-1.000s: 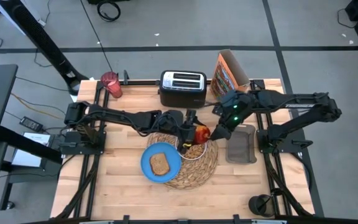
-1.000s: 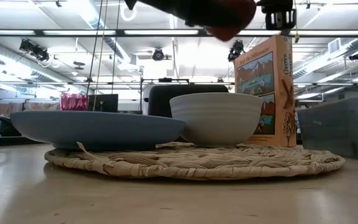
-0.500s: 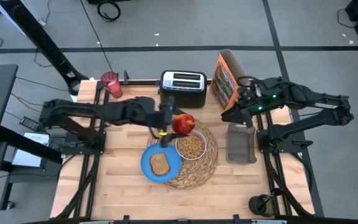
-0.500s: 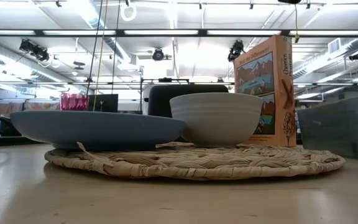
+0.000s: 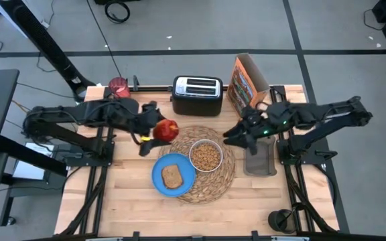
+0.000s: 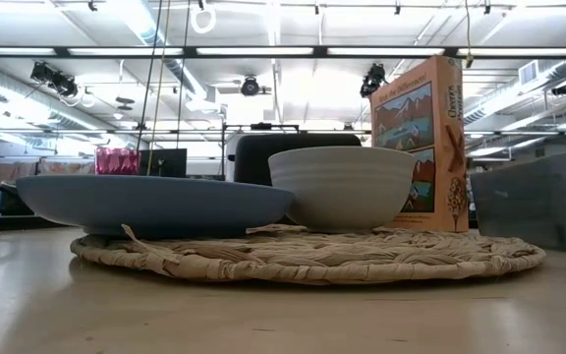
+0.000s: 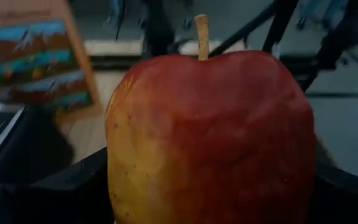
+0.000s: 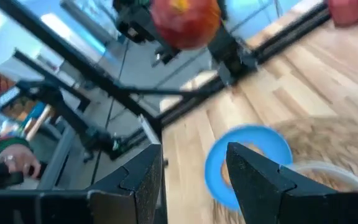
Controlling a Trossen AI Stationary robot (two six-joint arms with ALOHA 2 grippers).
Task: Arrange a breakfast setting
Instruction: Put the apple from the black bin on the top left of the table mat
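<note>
- The left gripper (image 5: 158,131) is clenched on the red apple (image 5: 166,130), holding it in the air above the wooden table (image 5: 126,194), just left of the far-left edge of the straw placemat (image 5: 223,175).
- In the left wrist view the apple (image 7: 207,140) fills most of the picture, stem up, red with a yellow patch on one side, and dark finger parts show at both of its lower sides.
- The right gripper (image 5: 230,137) hangs over the right edge of the placemat, near the white bowl (image 5: 206,156); its two dark fingers (image 8: 263,177) stand apart with nothing between them.
- The placemat lies in the middle of the table, with the bowl and the blue plate (image 5: 161,179) both resting on it.
- The bowl sits on the far-right part of the mat and holds brown cereal.
- The plate overlaps the near-left edge of the mat, touching or just beside the bowl, and a slice of toast (image 5: 173,177) lies flat on it.
- The pink cup (image 5: 118,88) stands at the far-left corner of the table, well apart from the mat.
- A black toaster (image 5: 197,94) sits at the far edge, with a cereal box (image 5: 243,82) upright just to its right.
- A grey tray (image 5: 261,159) lies on the table right of the mat.
</note>
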